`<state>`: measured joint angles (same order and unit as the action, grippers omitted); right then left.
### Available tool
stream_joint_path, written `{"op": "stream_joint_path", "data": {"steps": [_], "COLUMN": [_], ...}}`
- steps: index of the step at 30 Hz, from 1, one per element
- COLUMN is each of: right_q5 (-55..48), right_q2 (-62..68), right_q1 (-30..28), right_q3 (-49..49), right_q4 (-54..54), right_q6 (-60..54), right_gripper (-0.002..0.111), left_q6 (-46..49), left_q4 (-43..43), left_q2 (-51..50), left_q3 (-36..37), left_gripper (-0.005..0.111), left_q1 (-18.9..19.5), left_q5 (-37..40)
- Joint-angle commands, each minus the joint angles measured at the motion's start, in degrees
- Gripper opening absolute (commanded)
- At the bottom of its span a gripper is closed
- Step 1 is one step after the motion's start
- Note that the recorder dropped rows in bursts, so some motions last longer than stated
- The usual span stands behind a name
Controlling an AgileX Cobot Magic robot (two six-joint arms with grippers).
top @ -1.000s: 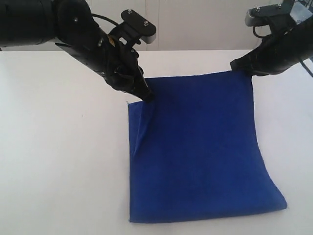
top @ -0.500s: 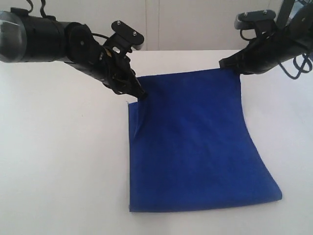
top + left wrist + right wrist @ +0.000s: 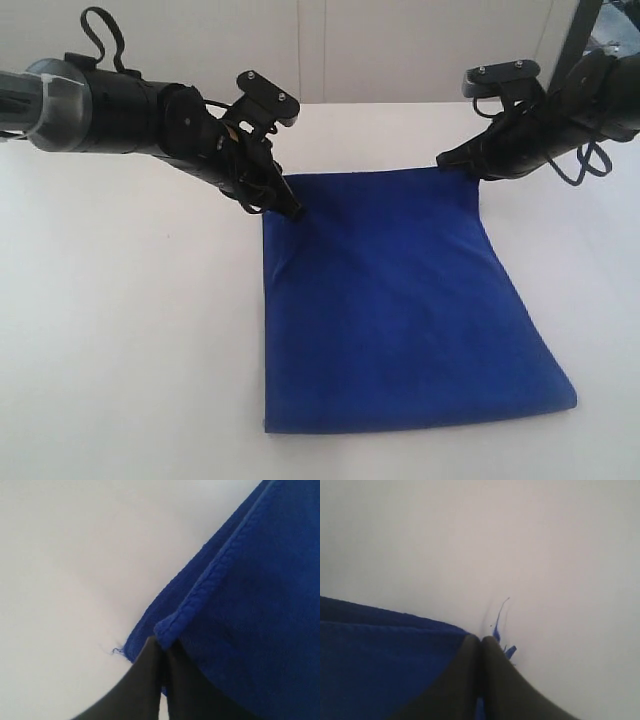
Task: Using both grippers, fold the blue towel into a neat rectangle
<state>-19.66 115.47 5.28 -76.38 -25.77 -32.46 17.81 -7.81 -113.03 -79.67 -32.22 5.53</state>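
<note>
On the white table [image 3: 130, 330], we rate the blue towel [image 3: 400, 300] limp and light, its corners clamped: left gripper [image 3: 294, 209] 11 o'clock, right gripper [image 3: 443, 161] 1 o'clock.

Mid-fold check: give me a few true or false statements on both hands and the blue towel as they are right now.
1. The left hand is shut on a far corner of the blue towel. True.
2. The right hand hangs open, clear of the towel. False: it pinches the other far corner.
3. The towel's near edge lies on the white table. True.
4. The towel is bunched into a ball. False: it lies spread out, with two layers showing at the left hand's corner.
</note>
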Motion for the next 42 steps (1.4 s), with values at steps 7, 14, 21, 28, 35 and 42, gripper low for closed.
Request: {"op": "stream_joint_path", "data": {"steps": [7,14,21,28,35,42], "right_q5": [3.1,0.9,-11.0,-26.8,-27.8,-24.4], "right_q2": [-0.1,-1.6,-6.5,-11.6,-18.7,-20.7], "right_q1": [0.0,0.0,-0.1,-0.1,-0.1,-0.1], "right_q3": [-0.4,-0.4,-0.4,-0.1,7.5,13.8], "right_q4": [-0.1,-0.1,-0.1,0.5,0.7,0.9], "right_q6": [-0.7,-0.2,1.9,7.7,9.2,9.2], "right_gripper": [0.058,0.061,0.039,0.000,0.000,0.000], "left_q6": [0.2,0.2,-15.6,-15.9,-13.7,-15.9], "left_q4": [-0.3,3.8,4.5,3.5,2.0,2.0], "left_q2": [0.3,0.7,3.2,12.1,10.5,0.5], "left_q3": [0.3,0.3,0.3,0.3,2.6,1.6], "left_gripper": [0.043,0.043,0.020,0.000,0.000,0.000], "left_q1": [0.1,0.3,3.8,4.1,-3.4,-2.9], "left_q5": [0.3,2.4,14.1,24.6,13.8,3.7]}}
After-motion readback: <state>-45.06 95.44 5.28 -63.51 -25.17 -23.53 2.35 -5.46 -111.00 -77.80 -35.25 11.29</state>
